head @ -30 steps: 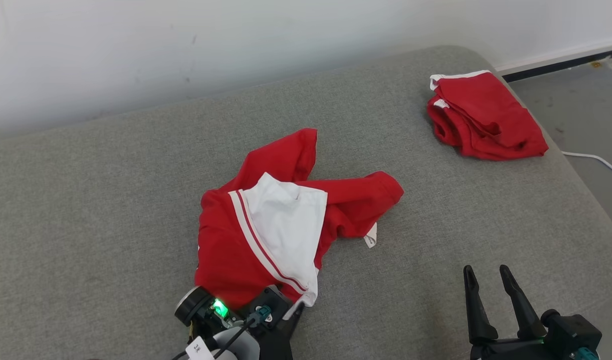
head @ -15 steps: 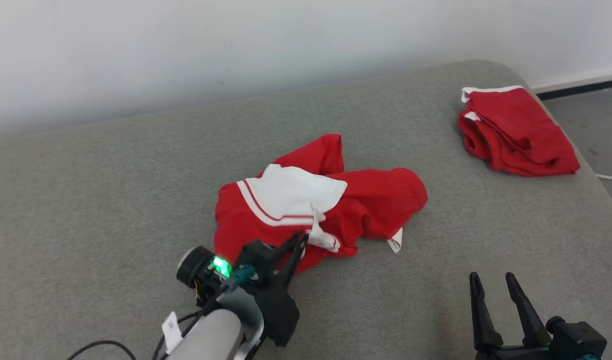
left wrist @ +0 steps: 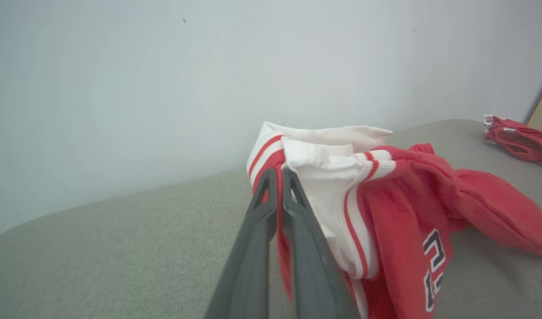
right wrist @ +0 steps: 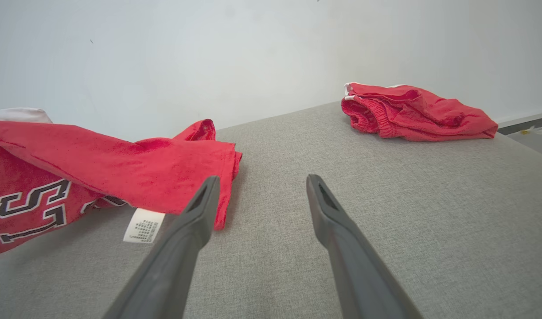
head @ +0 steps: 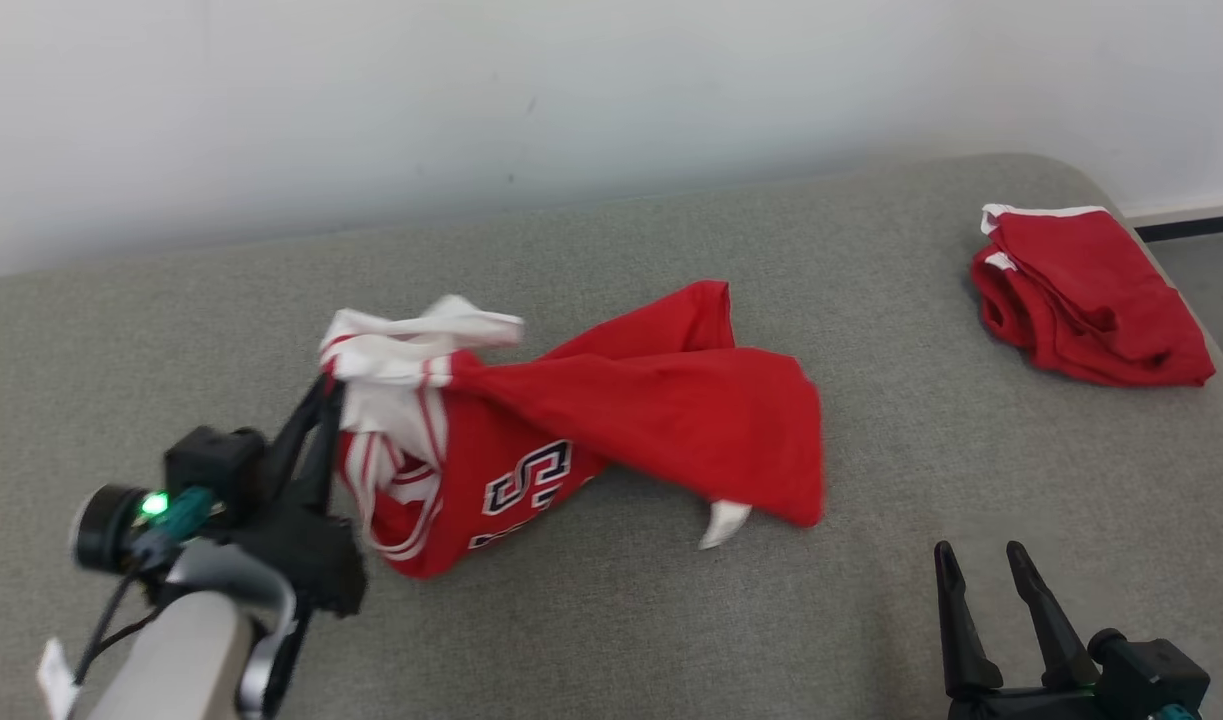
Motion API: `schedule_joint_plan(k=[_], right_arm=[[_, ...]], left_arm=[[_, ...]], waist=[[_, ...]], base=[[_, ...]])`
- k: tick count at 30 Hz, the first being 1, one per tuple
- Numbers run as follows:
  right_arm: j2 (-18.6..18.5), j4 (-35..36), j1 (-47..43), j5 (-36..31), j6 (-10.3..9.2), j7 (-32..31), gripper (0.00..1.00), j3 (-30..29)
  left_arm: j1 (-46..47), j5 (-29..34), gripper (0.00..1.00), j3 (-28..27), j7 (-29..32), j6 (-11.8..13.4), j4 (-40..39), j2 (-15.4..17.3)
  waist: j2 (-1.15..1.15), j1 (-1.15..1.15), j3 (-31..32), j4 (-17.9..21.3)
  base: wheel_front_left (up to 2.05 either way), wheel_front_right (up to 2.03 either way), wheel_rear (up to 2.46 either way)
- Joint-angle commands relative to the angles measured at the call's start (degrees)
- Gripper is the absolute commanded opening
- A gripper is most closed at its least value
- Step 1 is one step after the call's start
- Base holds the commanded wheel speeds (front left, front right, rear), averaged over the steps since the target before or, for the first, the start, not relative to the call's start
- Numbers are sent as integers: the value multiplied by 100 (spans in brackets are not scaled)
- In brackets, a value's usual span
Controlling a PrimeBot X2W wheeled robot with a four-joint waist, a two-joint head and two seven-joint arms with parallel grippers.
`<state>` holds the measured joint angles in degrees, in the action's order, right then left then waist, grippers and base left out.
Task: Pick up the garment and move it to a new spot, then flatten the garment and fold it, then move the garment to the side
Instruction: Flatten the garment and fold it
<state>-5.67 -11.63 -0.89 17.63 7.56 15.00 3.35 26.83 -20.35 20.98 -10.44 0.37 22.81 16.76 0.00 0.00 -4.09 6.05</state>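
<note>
1. Head view: The left gripper is at the near left, its jaws clenched on the white, red-striped edge of the garment.
   - That edge is raised off the grey cushion.
   - The red body stretches from the grip to the right across the middle of the cushion. The part hanging below the grip carries dark, white-edged letters.
   - A white tag pokes out under the garment's right end.
   - The right gripper is at the near right, fingers apart and holding nothing, well apart from the garment.
   - A red bundle with white trim lies at the cushion's far right corner.
   - A pale wall stands behind the cushion.

2. Left wrist view: The two fingers press together, with the striped edge pinched between them near their tips.
   - White cloth folds over above the tips.
   - The red body with the letters hangs to the right and trails down toward the cushion.
   - The bundle lies at the far right, well apart.

3. Right wrist view: The fingers are spread, with bare cushion between them.
   - The garment is to the left, its red end just beside the finger on that side.
   - The tag hangs below that end, close to the same finger.
   - The bundle lies at the far right of the cushion, near the wall.
</note>
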Motion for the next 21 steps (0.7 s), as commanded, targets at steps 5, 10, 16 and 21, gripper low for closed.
schedule_joint_plan(k=[5,10,16,21], right_arm=[[-36,-6,-8,60,-13,19,100,-67],[-17,-29,5,59,-13,19,100,-64],[18,-53,3,6,-13,19,100,-133],[-28,-75,-49,-2,-13,19,100,-134]], left_arm=[[-538,-244,0,-416,-57,221,-53,403],[-932,-363,0,-484,-94,231,101,448],[-1058,-435,100,-550,-316,298,28,313],[-1210,-418,100,-730,-439,387,-219,266]], waist=[[0,0,-127,166],[0,0,-160,192],[0,0,-54,10],[0,0,116,-124]], base=[[0,0,0],[0,0,0],[0,0,0],[0,0,0]])
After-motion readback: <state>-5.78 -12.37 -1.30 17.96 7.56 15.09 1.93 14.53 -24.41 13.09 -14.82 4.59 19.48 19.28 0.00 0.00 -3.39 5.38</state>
